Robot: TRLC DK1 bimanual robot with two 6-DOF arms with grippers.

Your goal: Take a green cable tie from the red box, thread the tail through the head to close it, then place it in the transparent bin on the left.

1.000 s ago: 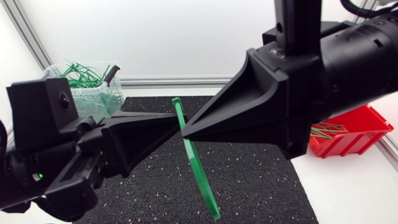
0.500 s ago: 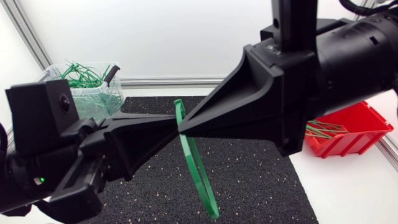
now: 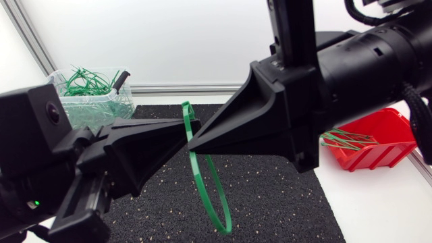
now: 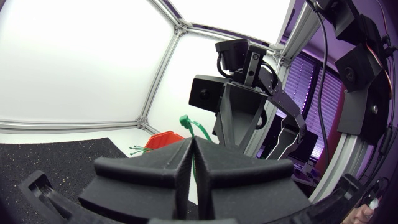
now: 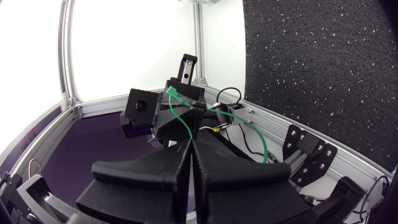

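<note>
Overhead, green cable tie hangs looped; wrist views catch only strands.

White table, level, bounded by a metal frame rail at the rear. Black speckled mat lies flat on its middle. Transparent bin stands on the white surface at the mat's rear left corner. Red box stands just beside the mat's right edge.
</note>
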